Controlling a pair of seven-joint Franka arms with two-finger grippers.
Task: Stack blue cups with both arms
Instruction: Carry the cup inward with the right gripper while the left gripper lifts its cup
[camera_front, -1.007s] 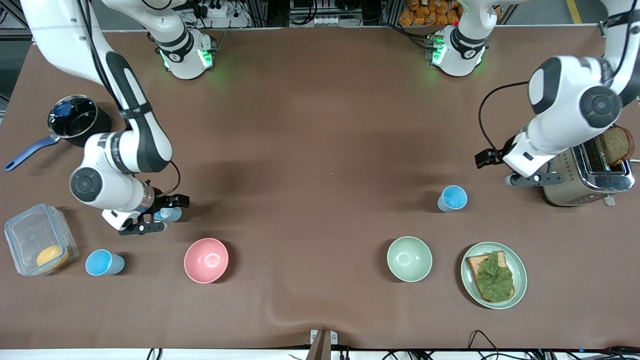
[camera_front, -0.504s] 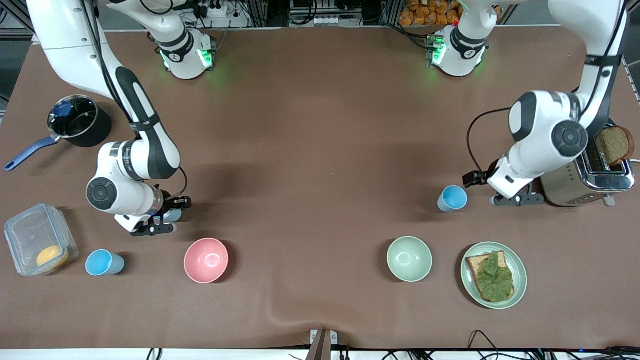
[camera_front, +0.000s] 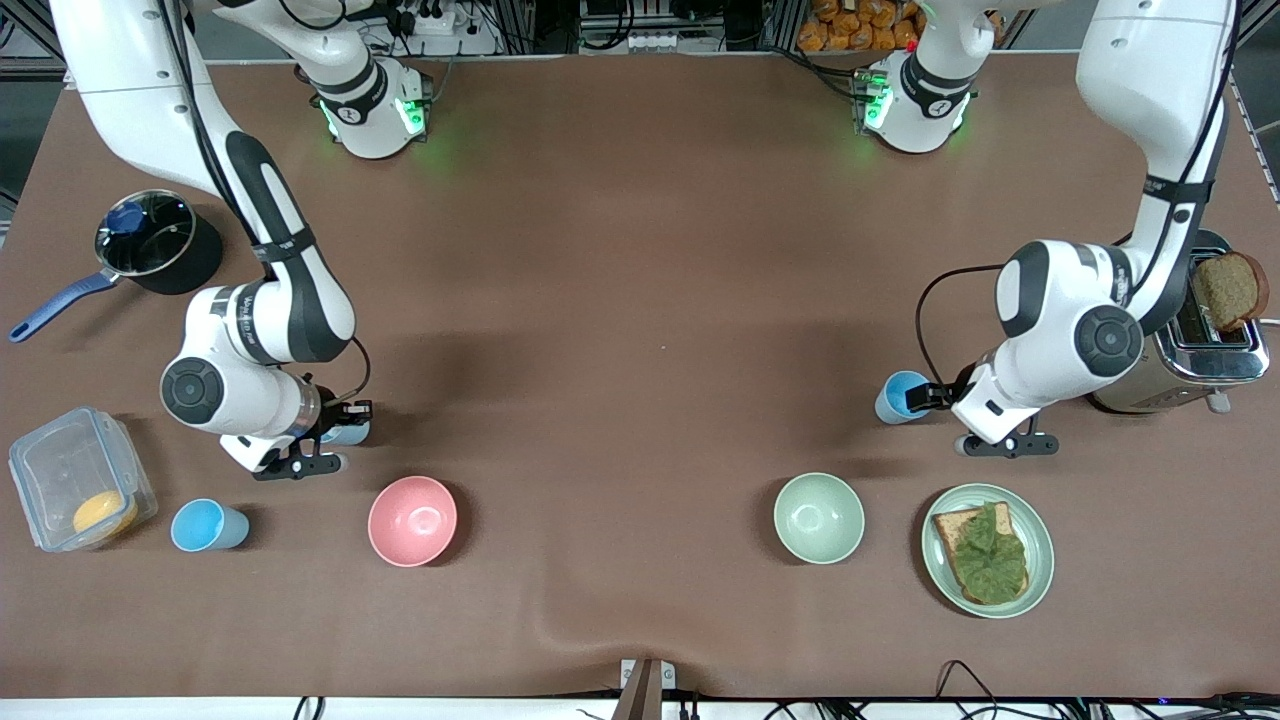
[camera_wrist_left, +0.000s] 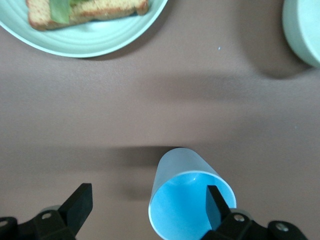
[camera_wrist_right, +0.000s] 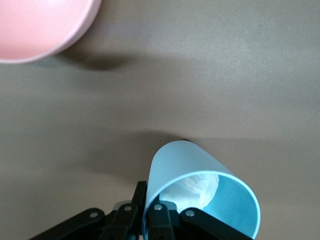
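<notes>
Toward the right arm's end of the table, the right gripper (camera_front: 318, 450) pinches one blue cup's (camera_wrist_right: 200, 192) rim for lifting, while the left gripper (camera_wrist_left: 150, 205), spread wide, has one finger above the mouth of the other blue cup (camera_wrist_left: 189, 197) near the toaster (camera_front: 1180, 350); a pink bowl (camera_front: 412, 520), green bowl (camera_front: 818, 517), sandwich plate (camera_front: 1040, 560) and a third blue cup (camera_front: 208, 526) lie nearer the camera, unobstructing.

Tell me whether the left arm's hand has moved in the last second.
Yes. The left hand has swung away from the toaster toward the blue cup and the sandwich plate.
</notes>
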